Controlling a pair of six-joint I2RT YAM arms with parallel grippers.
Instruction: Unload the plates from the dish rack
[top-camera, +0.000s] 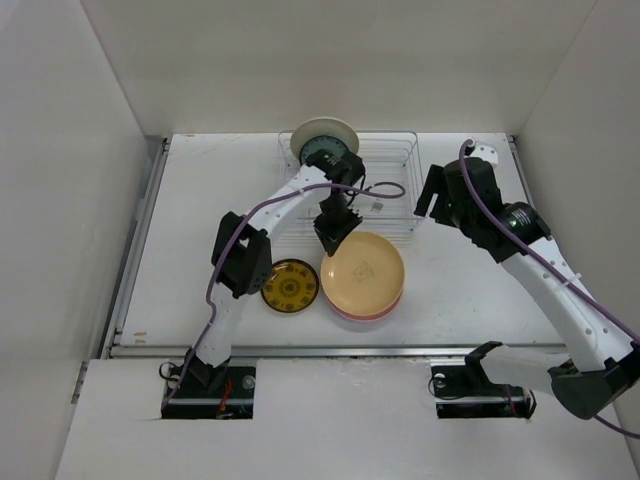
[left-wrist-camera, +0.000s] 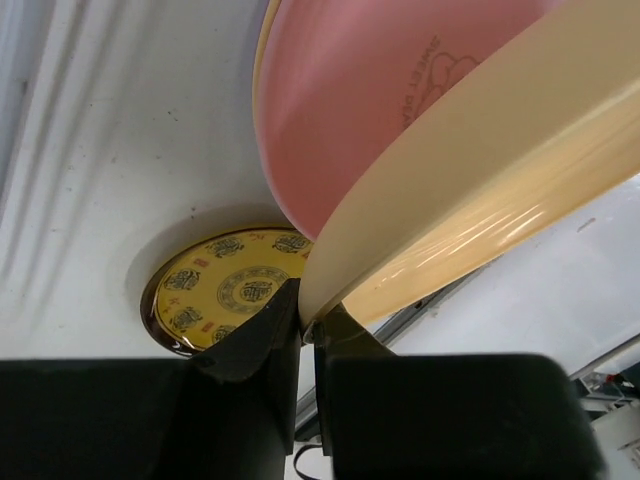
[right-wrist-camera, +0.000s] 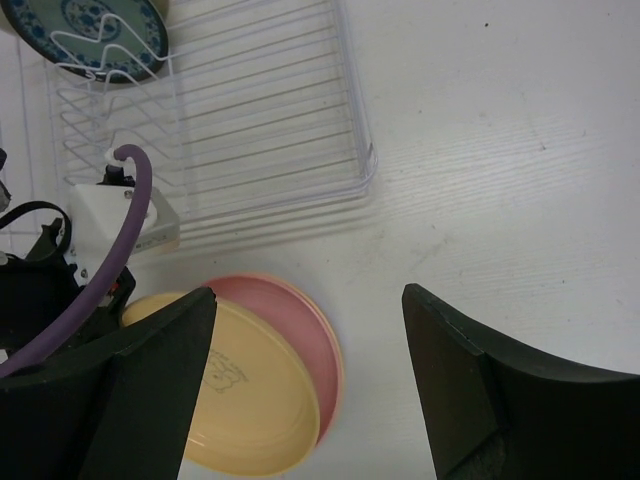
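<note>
Three plates are out on the table: mustard plate (top-camera: 290, 286), pink plate (top-camera: 362, 316), tan-yellow plate (top-camera: 365, 268) on top, its rim pinched by left gripper (left-wrist-camera: 308, 330). Right gripper (right-wrist-camera: 310, 380) gapes, empty. One teal-patterned plate (top-camera: 322, 135) and one cream plate left in dish rack (top-camera: 400, 170).

The left arm rises from its near-left base, elbow bent out to the left, and its forearm reaches far and right before the wrist folds back toward the near side. The left gripper (top-camera: 335, 232) points down, its jaws pinched on the rim of a tan-yellow plate (top-camera: 368, 268). The right arm stretches from the near right toward the far middle, and the right gripper (right-wrist-camera: 308, 300) hangs above the desk with its jaws spread wide.
</note>
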